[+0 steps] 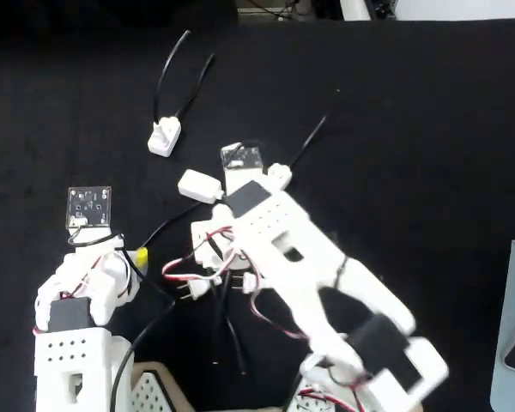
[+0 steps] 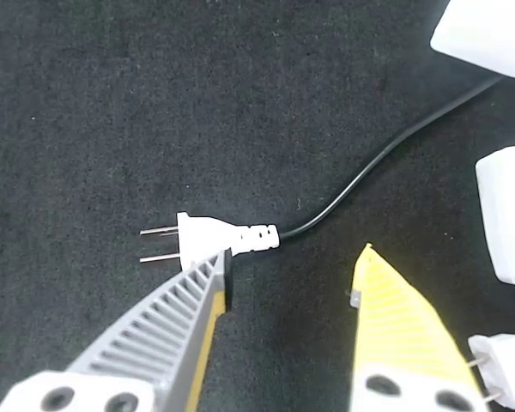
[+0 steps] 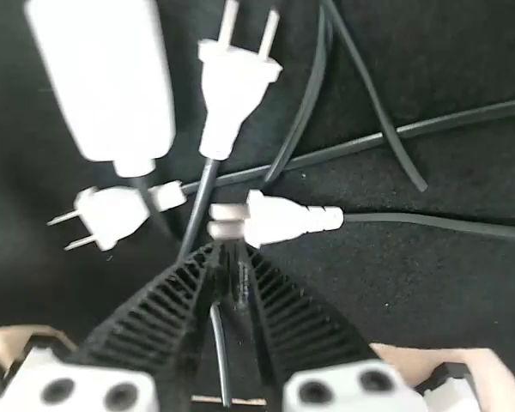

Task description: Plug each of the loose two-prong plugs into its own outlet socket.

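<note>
In the left wrist view a white two-prong plug [image 2: 215, 236] lies flat on the black cloth, its black cable curving away. My left gripper [image 2: 292, 255] stands open over it, the grey finger [image 2: 180, 309] above the plug's body and the yellow finger [image 2: 395, 326] well apart. My right gripper [image 3: 232, 251] has its black fingers drawn together at the prong end of another white plug [image 3: 279, 219]. Two more plugs [image 3: 112, 215] [image 3: 236, 73] lie just beyond it. Two clear-plated boards sit on my arms.
A white adapter [image 1: 164, 137] with two black leads lies at the back. A white box [image 1: 199, 185] sits beside the right arm [image 1: 309, 257]. Several black cables cross under that arm. A grey-blue bin [image 1: 511, 326] stands at the right edge.
</note>
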### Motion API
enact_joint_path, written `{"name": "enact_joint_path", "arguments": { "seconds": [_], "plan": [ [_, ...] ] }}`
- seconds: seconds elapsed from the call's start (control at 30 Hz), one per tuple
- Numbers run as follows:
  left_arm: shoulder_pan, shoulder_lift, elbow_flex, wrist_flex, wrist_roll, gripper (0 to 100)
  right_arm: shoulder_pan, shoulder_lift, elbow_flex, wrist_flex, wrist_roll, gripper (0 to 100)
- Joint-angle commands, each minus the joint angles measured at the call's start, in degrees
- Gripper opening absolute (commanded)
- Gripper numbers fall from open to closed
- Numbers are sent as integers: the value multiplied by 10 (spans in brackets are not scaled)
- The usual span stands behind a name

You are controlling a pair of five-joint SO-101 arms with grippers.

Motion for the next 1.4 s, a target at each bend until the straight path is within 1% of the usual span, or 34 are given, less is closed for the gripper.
{"name": "enact_joint_path", "arguments": {
  "seconds": [0.0, 0.2, 0.33, 0.37, 0.47, 0.57, 0.63, 0.73, 0.8, 0.87, 1.0, 1.07, 1.13, 1.23, 1.37],
  "plan": [
    [-4, -6, -5, -11, -5, 238, 16, -67, -11, 25, 16, 11],
    [-4, -6, -5, -11, -5, 238, 42, -118, 41, 32, 15, 11],
    [-4, -6, -5, -11, -5, 238, 84, -153, 61, 43, 15, 12],
    [-4, -6, -5, -11, -5, 238, 99, -160, 61, 51, 18, 12],
    [-4, -6, -5, -12, -5, 238, 146, -171, 64, 84, 62, 12],
    [-4, -6, -5, -12, -5, 238, 209, -171, 69, 97, 98, 12],
    [-5, -6, -5, -12, -5, 238, 254, -170, 85, 90, 123, 12],
    [-5, -6, -5, -13, -5, 238, 313, -170, 123, 50, 157, 13],
    [-5, -6, -5, -13, -5, 238, 338, -170, 149, 19, 167, 14],
    [-5, -6, -5, -13, -5, 238, 345, -170, 166, 7, 166, 41],
    [-5, -6, -5, -13, -5, 238, 345, -170, 174, 6, 163, 169],
    [-5, -6, -5, -13, -5, 238, 345, -170, 175, 4, 163, 204],
    [-5, -6, -5, -13, -5, 238, 342, -170, 182, 1, 163, 208],
    [-5, -6, -5, -13, -5, 238, 309, -170, 212, -28, 161, 211],
    [-5, -6, -5, -13, -5, 238, 273, -169, 233, -79, 120, 212]
  ]
}}
